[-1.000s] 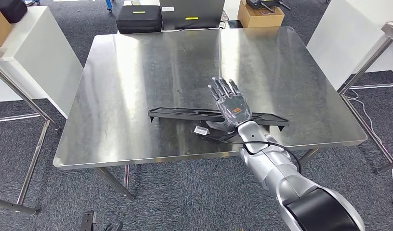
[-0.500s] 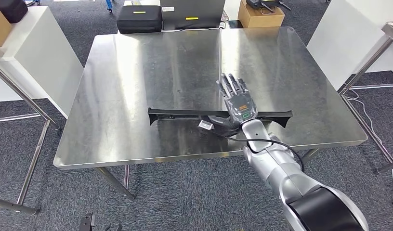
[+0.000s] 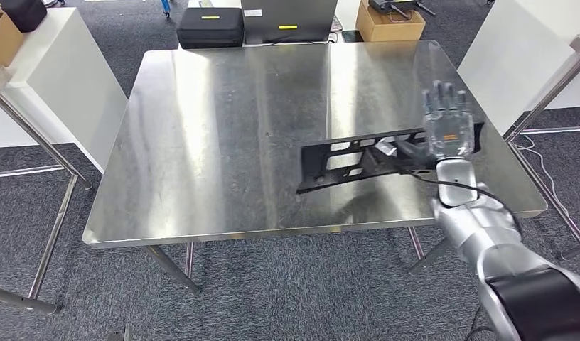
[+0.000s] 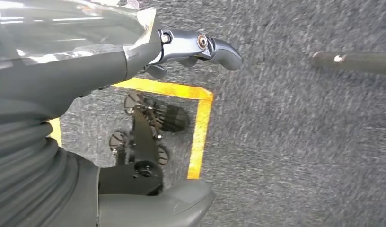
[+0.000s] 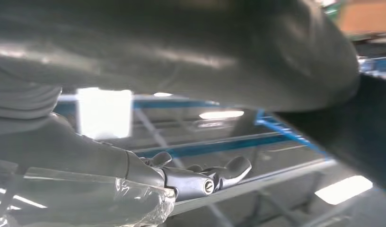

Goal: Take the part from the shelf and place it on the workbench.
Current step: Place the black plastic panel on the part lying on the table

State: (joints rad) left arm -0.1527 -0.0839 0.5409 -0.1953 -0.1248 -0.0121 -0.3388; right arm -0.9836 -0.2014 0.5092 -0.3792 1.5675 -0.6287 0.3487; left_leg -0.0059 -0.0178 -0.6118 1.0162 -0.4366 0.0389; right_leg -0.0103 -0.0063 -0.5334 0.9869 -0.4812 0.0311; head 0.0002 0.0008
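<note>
A large steel table (image 3: 223,121) takes up the middle of the head view, standing on grey carpet (image 3: 287,291). At the left of the frame stands a white cabinet (image 3: 52,85), and at the right edge a white panel (image 3: 522,50) with a metal stand (image 3: 550,85) in front of it. Along the top edge, beyond the table, sit a black case (image 3: 210,28), a dark box with a yellow label (image 3: 288,20) and a cardboard box (image 3: 391,21).

The long black part (image 3: 344,160) is at the right of centre of the frame, over the table's right half, tilted with its left end lower. The right robot hand (image 3: 447,128) holds its right end, fingers stretched upward, close to the table's right edge.

The left robot hand (image 4: 200,47) hangs above the carpet beside a yellow floor line (image 4: 200,123); it holds nothing and its fingers are loosely curled. A dark bar (image 4: 356,61) lies across the carpet at the upper right of that view.
</note>
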